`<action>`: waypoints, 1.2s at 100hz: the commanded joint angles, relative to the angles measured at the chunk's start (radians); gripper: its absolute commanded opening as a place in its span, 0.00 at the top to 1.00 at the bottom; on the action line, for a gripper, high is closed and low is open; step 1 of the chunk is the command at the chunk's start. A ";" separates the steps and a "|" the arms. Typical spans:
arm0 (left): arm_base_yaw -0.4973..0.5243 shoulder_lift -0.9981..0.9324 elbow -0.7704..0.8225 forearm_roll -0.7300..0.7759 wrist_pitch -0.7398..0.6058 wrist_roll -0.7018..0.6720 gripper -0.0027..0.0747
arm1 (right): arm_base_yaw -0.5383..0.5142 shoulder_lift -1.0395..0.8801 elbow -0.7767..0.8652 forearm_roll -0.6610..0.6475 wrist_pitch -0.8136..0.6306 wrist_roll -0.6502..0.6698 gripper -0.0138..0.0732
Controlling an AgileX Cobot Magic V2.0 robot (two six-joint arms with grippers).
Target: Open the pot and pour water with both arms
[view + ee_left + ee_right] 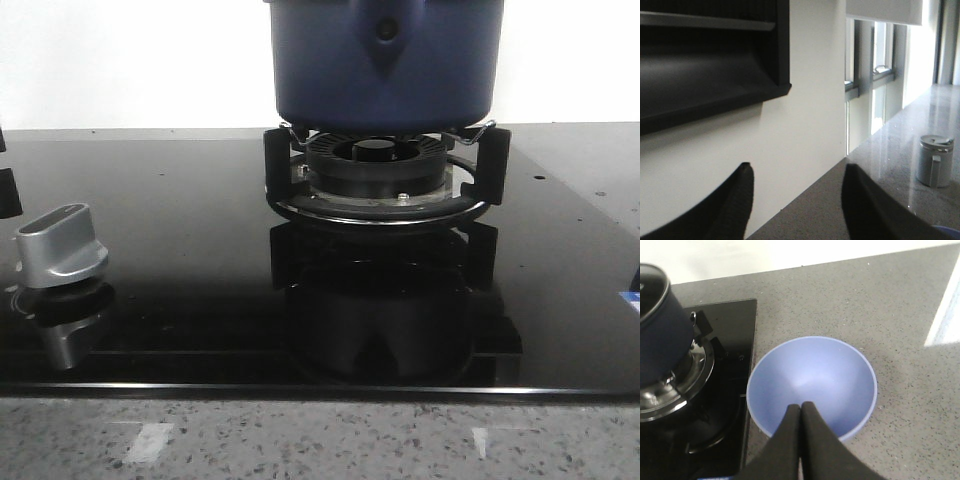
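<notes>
Pot [385, 60] on black glass hob [180, 260], grey speckled counter [900, 325]; left hand [797, 200] agape, right hand [801, 412] pinched empty.

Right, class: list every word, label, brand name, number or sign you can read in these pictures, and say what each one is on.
None can be read.
The pot, stove knob, blue bowl and grey lidded jar show no lettering.
A blue-edged tag at the front view's right edge is cut off: unreadable.
</notes>
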 commanded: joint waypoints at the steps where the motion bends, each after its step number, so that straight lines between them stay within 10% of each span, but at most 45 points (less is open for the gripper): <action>1: 0.003 -0.124 0.045 -0.068 -0.030 -0.035 0.71 | 0.008 -0.082 0.040 -0.010 -0.086 -0.051 0.93; 36: 0.003 -0.592 0.527 0.023 -0.324 -0.035 0.86 | 0.008 -0.494 0.221 -0.001 -0.119 -0.057 0.93; 65: 0.005 -0.960 0.884 0.030 -0.395 -0.035 0.89 | 0.008 -0.476 0.256 0.102 -0.217 -0.057 0.93; 120: 0.005 -1.167 0.945 0.028 -0.561 -0.035 0.99 | 0.008 -0.476 0.256 0.102 -0.203 -0.057 0.93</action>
